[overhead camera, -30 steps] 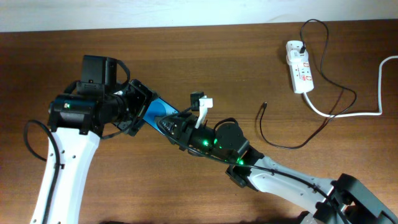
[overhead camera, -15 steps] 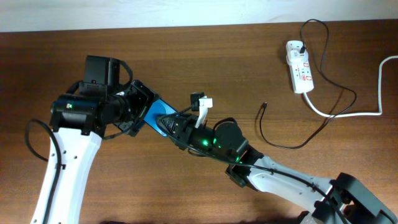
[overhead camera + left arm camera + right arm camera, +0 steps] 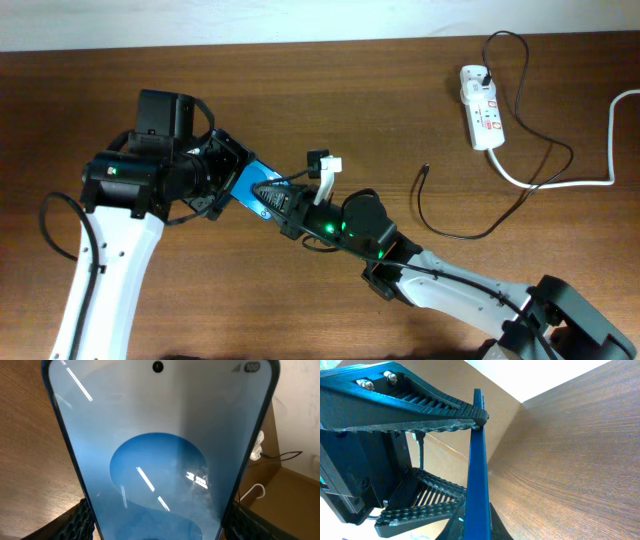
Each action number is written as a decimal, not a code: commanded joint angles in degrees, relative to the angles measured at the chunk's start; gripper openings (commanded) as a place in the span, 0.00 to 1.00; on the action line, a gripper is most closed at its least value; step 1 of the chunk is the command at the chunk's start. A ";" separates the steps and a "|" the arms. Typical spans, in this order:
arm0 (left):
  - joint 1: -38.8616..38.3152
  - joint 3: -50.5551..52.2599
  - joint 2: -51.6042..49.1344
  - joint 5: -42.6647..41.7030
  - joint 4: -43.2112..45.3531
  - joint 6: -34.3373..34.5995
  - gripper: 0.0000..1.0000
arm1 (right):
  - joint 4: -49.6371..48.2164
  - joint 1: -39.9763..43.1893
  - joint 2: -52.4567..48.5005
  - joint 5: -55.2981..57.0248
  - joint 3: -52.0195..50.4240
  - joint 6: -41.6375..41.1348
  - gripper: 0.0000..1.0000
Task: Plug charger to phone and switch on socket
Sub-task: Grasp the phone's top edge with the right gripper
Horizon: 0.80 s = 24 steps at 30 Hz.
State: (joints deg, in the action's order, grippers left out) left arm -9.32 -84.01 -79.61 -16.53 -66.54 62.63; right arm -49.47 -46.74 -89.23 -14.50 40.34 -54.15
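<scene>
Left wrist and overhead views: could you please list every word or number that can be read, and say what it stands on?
"100": battery badge in the top corner of the display of the slim, black-edged, blue-screened phone.
White elongated power strip with red marks: its printing is too small to read.
Nothing else is legible.

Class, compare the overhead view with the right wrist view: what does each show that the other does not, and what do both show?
Only overhead: the socket at far right, the charger lying on the table with its plug tip free, plus the left arm and right arm. Only right wrist: the phone edge-on, with ribbed fingers of the left tool against it. Both: the phone, the left tool holding it, and the wooden table.
</scene>
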 commanded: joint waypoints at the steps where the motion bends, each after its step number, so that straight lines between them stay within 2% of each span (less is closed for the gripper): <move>1: -0.81 -0.35 0.11 0.07 -0.83 -0.59 0.46 | -2.03 -0.55 0.68 -2.89 1.27 2.64 0.04; 4: -0.81 -0.35 0.11 0.09 -1.07 -0.59 0.50 | -2.03 -0.55 0.68 -2.89 1.27 2.64 0.04; 7: -0.81 -0.35 0.11 0.37 -1.11 -0.57 0.61 | -2.67 -0.48 0.68 -2.89 1.27 2.62 0.04; 9: -0.79 -0.35 0.11 0.52 -1.11 -0.57 0.72 | -3.13 -0.44 0.68 -2.84 1.27 2.34 0.04; 13: -0.79 -0.35 0.11 0.50 -1.03 -0.57 0.82 | -3.06 -0.44 0.68 -2.60 1.27 -0.37 0.04; 18: -0.79 -0.35 0.11 0.50 -1.18 -0.59 0.99 | -2.75 0.07 0.68 -2.19 1.27 -2.36 0.04; 21: -0.79 -0.35 0.11 0.50 -1.22 -0.59 1.00 | 0.26 2.01 0.68 -2.23 1.25 -7.72 0.04; 24: -0.79 -0.35 0.11 0.50 -1.20 -0.59 0.99 | 7.30 4.59 0.68 -2.78 1.25 -13.14 0.04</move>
State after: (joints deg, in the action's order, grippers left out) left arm -10.02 -84.01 -79.64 -16.43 -67.66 62.61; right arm -44.95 -44.77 -89.32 -16.69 40.49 -61.28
